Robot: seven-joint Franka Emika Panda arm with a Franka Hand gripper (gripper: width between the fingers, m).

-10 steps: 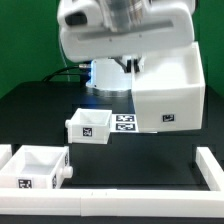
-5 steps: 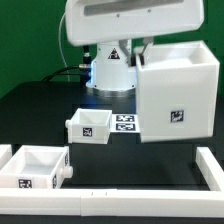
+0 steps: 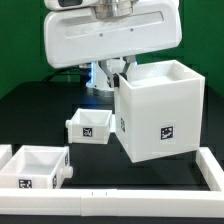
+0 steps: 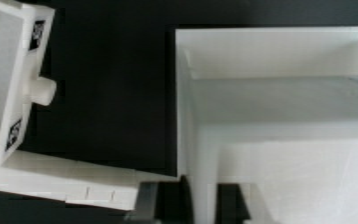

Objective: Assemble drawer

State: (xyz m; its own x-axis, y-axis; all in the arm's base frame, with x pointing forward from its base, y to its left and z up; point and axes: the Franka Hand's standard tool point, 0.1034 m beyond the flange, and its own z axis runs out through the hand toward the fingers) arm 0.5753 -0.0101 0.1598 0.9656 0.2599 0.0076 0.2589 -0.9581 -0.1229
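Observation:
The large white cube-shaped casing (image 3: 160,112) hangs above the table, slightly tilted, with its open top up and a tag on its front. My gripper (image 3: 127,68) is shut on the casing's wall at the edge toward the exterior view's left. In the wrist view my gripper (image 4: 202,206) has a dark finger (image 4: 163,206) on each side of the white wall (image 4: 247,110). One small knobbed tray (image 3: 88,125) sits just to the exterior view's left of the casing. A second tray (image 3: 35,168) sits at the front left. A tray (image 4: 7,80) with its knob also shows in the wrist view.
A low white rail (image 3: 120,206) runs along the table's front, with a side piece (image 3: 212,165) at the exterior view's right. The robot's base (image 3: 98,76) stands behind the trays. The marker board is hidden behind the casing.
The casing has moved with my gripper toward the exterior view's left and front, now covering the marker board. The trays have not moved.

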